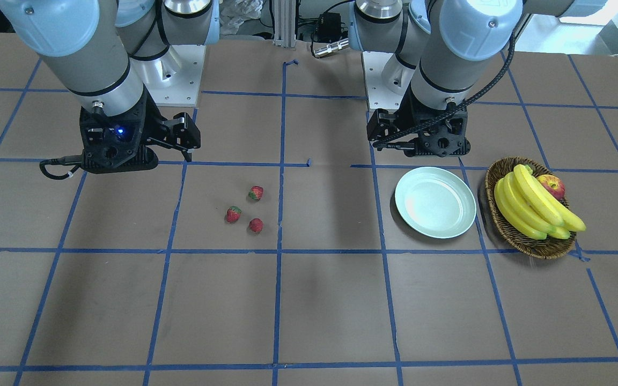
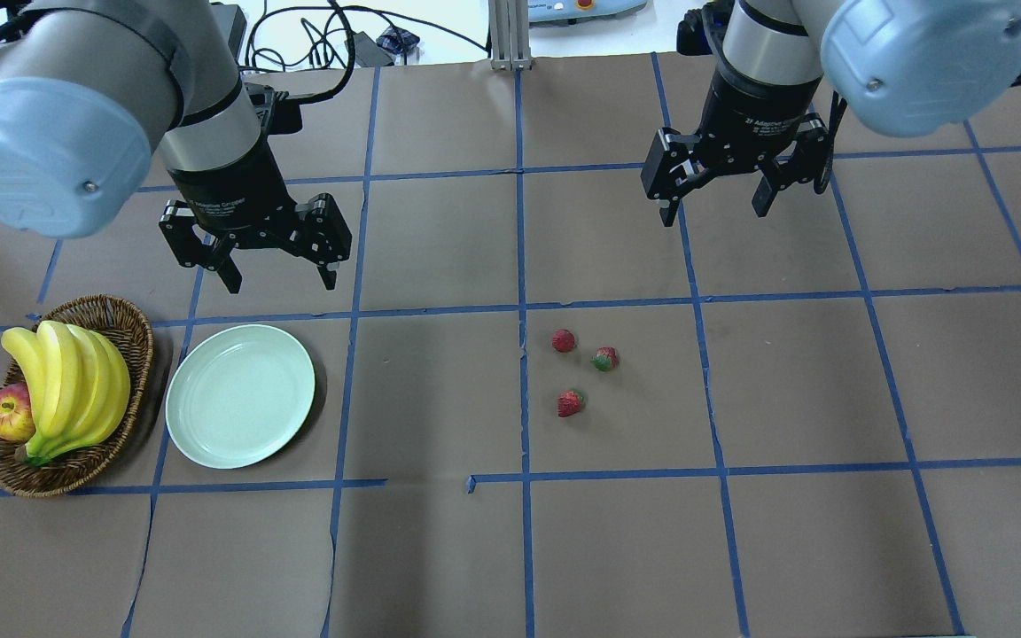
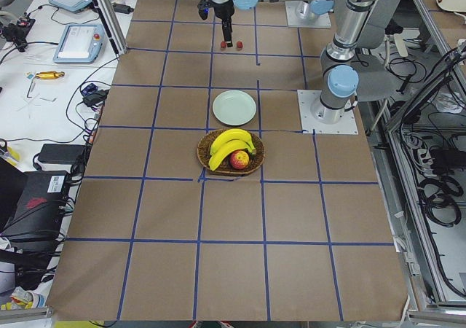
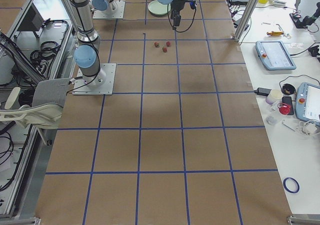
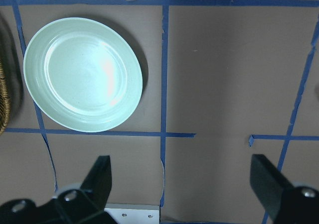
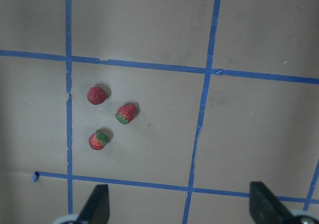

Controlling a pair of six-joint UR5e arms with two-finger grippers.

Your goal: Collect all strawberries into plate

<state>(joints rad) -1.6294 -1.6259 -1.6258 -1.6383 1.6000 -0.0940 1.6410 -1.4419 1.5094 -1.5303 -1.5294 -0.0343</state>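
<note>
Three strawberries lie loose on the brown table right of centre: one (image 2: 564, 340), one (image 2: 604, 359) and one (image 2: 570, 404). They also show in the right wrist view (image 6: 96, 95) (image 6: 126, 113) (image 6: 98, 140). The pale mint plate (image 2: 240, 395) sits empty at the left and fills the upper left of the left wrist view (image 5: 83, 74). My left gripper (image 2: 280, 283) is open and empty, hovering just beyond the plate. My right gripper (image 2: 714, 215) is open and empty, hovering beyond and to the right of the strawberries.
A brown wicker basket (image 2: 134, 321) stands left of the plate, touching or nearly touching it, and holds a bunch of bananas (image 2: 67, 381) and a red-yellow apple (image 2: 10, 413). Blue tape lines grid the table.
</note>
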